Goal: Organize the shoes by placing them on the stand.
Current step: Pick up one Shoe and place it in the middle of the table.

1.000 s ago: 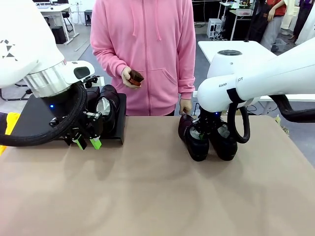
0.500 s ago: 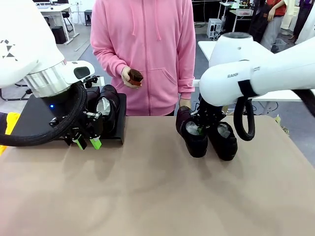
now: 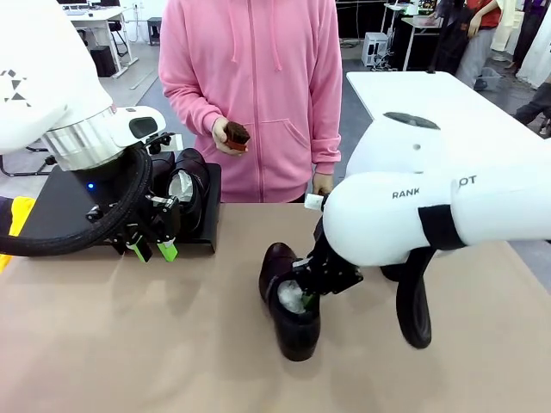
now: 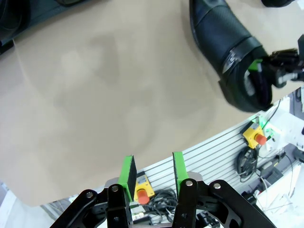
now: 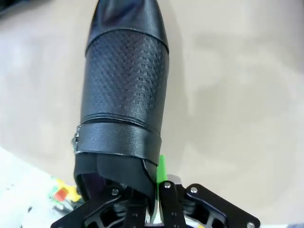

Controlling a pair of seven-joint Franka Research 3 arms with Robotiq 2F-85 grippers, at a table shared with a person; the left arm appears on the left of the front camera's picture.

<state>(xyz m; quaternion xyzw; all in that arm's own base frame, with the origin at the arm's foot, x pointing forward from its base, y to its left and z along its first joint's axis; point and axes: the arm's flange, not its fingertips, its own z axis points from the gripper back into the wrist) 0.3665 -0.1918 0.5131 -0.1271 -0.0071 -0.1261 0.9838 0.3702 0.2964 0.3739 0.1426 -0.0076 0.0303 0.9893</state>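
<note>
— What is the right pincer (image 3: 308, 291) doing?
— It is clenching the rim of a glossy black shoe's (image 3: 288, 320) opening, near the middle of the desk (image 3: 172, 353). White paper is showing inside the shoe. Whether the sole is touching the desk, I cannot tell.
— And the left pincer (image 3: 155, 250)?
— It is hanging released, its green pads (image 4: 127, 172) standing apart with nothing between them. It is hovering just in front of the stand (image 3: 65, 206) at the desk's far left.
— Is anything sitting on the stand?
— Two other shoes (image 3: 191, 176) are resting on its right end, with white paper showing in one.
— And the person (image 3: 250, 86)?
— The person is standing at the far side in a pink hoodie, holding a small brown brush (image 3: 237, 135) in one hand.
</note>
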